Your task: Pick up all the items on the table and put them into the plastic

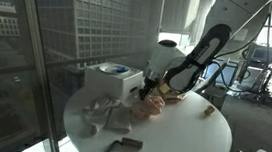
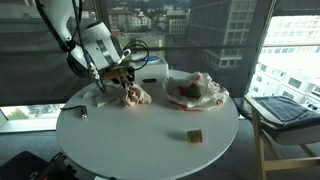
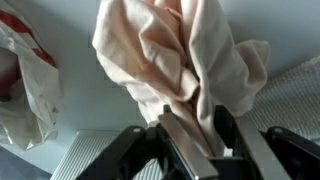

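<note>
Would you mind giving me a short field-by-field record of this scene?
gripper: partly open on beige cloth
plastic bag: crumpled on round table, beside cloth
white box: on table, by the arm
small yellowish block: alone near table edge
dark object: at table edge

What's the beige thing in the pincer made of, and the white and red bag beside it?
The beige thing looks like soft, matte cloth: it hangs in loose folds from the pincer. The bag is probably thin plastic film: crinkled and slightly glossy, with red print.
</note>
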